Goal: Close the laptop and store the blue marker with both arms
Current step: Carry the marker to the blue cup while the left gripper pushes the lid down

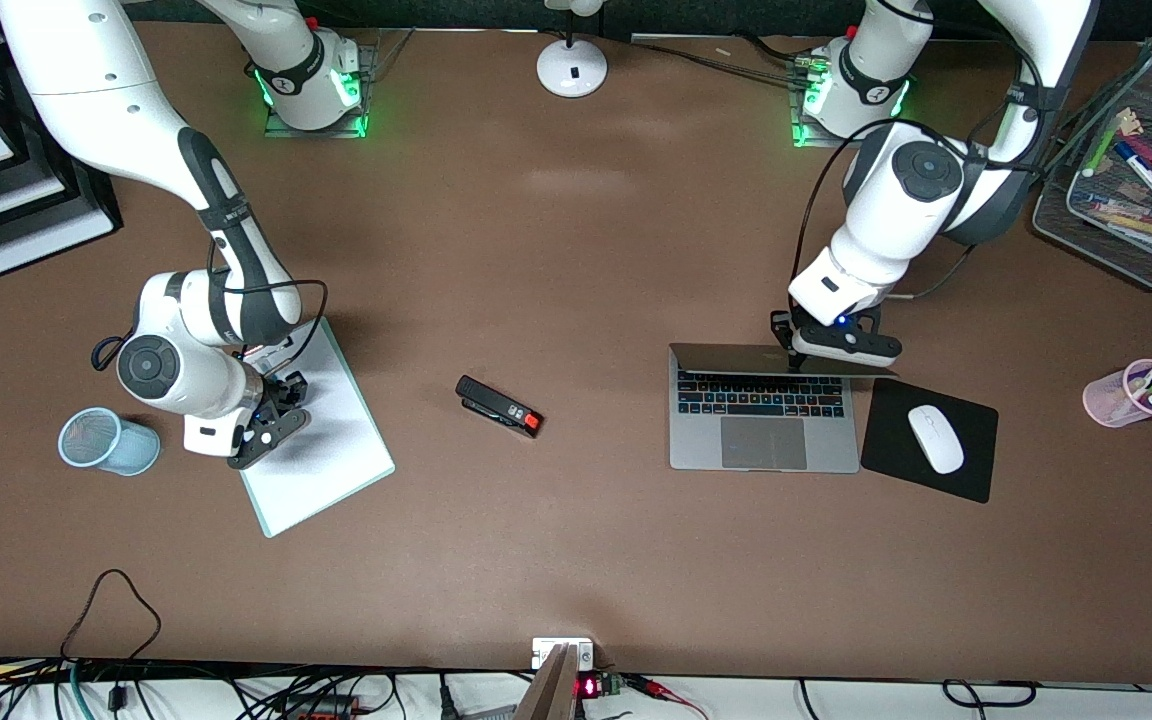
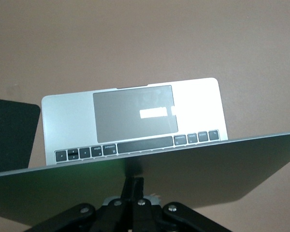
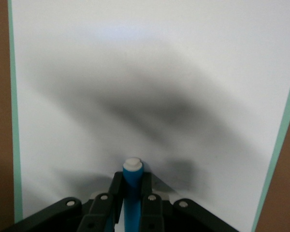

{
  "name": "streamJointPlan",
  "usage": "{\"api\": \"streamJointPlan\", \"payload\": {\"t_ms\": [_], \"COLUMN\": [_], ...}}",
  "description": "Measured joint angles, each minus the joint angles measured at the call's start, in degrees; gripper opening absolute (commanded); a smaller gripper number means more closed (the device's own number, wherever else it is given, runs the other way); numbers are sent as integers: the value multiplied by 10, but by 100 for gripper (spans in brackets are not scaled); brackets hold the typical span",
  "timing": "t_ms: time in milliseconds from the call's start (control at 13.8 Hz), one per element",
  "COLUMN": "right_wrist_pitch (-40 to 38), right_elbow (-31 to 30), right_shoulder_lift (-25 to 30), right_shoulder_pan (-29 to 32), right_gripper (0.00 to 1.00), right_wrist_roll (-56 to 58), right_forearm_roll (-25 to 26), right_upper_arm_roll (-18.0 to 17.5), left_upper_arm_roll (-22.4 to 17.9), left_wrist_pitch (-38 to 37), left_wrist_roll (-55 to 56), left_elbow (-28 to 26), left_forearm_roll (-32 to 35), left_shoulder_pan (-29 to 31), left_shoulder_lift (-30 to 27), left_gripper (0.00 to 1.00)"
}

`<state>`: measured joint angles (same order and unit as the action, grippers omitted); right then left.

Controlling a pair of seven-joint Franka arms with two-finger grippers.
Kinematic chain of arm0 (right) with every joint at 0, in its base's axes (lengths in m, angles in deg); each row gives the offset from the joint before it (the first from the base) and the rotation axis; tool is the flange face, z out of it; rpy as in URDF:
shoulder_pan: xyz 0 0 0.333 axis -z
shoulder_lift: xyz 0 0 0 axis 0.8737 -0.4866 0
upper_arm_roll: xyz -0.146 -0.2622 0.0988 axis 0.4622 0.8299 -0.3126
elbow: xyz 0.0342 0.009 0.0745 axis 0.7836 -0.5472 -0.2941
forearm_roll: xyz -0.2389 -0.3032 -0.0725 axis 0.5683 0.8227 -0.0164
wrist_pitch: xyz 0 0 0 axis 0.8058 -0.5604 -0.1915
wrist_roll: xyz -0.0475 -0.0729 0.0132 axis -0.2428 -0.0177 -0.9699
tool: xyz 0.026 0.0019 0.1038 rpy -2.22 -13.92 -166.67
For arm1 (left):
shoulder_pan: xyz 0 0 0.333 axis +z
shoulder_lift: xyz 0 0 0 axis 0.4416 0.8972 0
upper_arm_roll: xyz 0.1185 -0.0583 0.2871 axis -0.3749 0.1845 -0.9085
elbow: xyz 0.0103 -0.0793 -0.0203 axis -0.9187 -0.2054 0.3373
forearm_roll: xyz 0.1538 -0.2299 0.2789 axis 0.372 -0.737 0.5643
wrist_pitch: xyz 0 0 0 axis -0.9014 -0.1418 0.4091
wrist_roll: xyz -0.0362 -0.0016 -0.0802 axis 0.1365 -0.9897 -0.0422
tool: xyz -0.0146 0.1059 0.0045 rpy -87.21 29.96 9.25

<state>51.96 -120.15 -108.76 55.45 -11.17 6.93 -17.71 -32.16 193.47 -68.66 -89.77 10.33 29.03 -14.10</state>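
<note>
The silver-grey laptop (image 1: 764,420) stands open toward the left arm's end of the table, its lid (image 2: 193,174) tilted over the keyboard. My left gripper (image 1: 796,358) is shut, its fingers (image 2: 135,186) together against the lid's back near its top edge. My right gripper (image 1: 271,428) is shut on the blue marker (image 3: 133,186), whose white end sticks out past the fingertips. It holds the marker low over the white clipboard with the mint-green edge (image 1: 326,440). The marker is hidden in the front view.
A light-blue mesh cup (image 1: 108,441) stands beside the clipboard. A black stapler with a red end (image 1: 499,406) lies mid-table. A white mouse (image 1: 935,438) sits on a black pad (image 1: 971,472) beside the laptop. A pink pen cup (image 1: 1134,392) and a wire basket (image 1: 1116,215) are at the left arm's end.
</note>
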Motion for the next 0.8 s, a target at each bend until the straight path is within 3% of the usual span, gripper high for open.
{"api": "streamJointPlan", "payload": {"t_ms": [436, 799], "right_wrist_pitch": [-4, -49], "right_elbow": [24, 40], "right_shoulder_lift": [25, 75], "right_shoulder_pan": [0, 1], "right_gripper": [0, 0], "right_wrist_roll": [0, 2], "right_forearm_roll": [0, 0], "right_upper_arm_roll": [0, 3], "left_upper_arm_roll": [0, -14], "left_wrist_pitch": [28, 81], "left_wrist_roll": [-1, -1], "left_elbow": [19, 24], "left_forearm_roll": [4, 52], "left_shoulder_pan": [3, 4], "left_shoulder_lift": [37, 81], "left_gripper": [0, 0]}}
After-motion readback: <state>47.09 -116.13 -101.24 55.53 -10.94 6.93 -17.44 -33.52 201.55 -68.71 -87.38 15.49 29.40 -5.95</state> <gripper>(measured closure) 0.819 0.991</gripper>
